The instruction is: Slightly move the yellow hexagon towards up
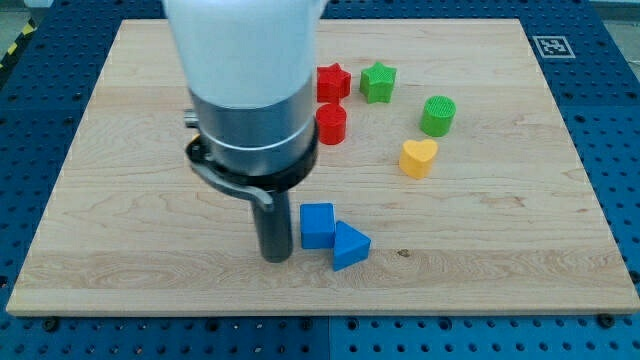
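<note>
My tip [276,258] rests on the wooden board [520,260] near the view's bottom, just left of the blue cube [317,224], close enough that I cannot tell whether they touch. A blue triangular block [350,246] sits against that cube's lower right corner. There are no jaws here to open or close (the arm ends in a plain rod), so nothing is held; it can only push.

The yellow hexagon the task names shows only as a sliver at the arm's left edge. The only other yellow piece visible is a yellow heart [418,157], towards the view's right, well apart from my tip. The wide arm body [250,90] covers much of the board's upper left, so most of the hexagon lies hidden behind it.

Further up sit a red star [333,81] and a red cylinder [331,123], with a green star [378,82] and a green cylinder [438,115] to their right.

To push a block up, my tip would need to start below it, which may explain its low position.
</note>
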{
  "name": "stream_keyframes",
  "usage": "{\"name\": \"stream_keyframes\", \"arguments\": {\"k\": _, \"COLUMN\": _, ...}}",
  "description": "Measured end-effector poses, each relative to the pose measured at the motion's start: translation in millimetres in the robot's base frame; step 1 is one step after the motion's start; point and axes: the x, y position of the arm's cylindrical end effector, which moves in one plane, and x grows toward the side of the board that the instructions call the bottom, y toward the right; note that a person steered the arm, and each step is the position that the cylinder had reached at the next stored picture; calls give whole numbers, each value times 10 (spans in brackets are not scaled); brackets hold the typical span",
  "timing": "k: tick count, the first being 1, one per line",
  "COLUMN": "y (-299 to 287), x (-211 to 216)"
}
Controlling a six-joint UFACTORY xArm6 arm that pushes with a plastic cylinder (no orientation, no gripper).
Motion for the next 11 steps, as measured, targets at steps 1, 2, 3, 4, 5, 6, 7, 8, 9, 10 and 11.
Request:
{"name": "stream_keyframes", "arguments": {"k": 1, "y": -237, "x": -78}}
{"name": "stream_keyframes", "arguments": {"k": 2, "y": -185, "x": -377}}
{"name": "stream_keyframes", "arguments": {"k": 3, "y": 47, "x": -585}}
{"name": "stream_keyframes", "arguments": {"k": 4, "y": 121, "x": -593}}
{"name": "stream_keyframes", "arguments": {"k": 5, "y": 121, "x": -606}}
{"name": "stream_keyframes", "arguments": {"k": 6, "y": 73, "x": -619}}
{"name": "stream_keyframes", "arguments": {"k": 7, "y": -293, "x": -619}}
{"name": "stream_keyframes", "arguments": {"k": 8, "y": -737, "x": -619}}
{"name": "stream_keyframes", "arguments": {"k": 9, "y": -1010, "x": -689}}
{"name": "stream_keyframes", "arguments": {"k": 10, "y": -889, "x": -903}}
{"name": "stream_keyframes", "arguments": {"k": 11, "y": -685, "x": -931}}
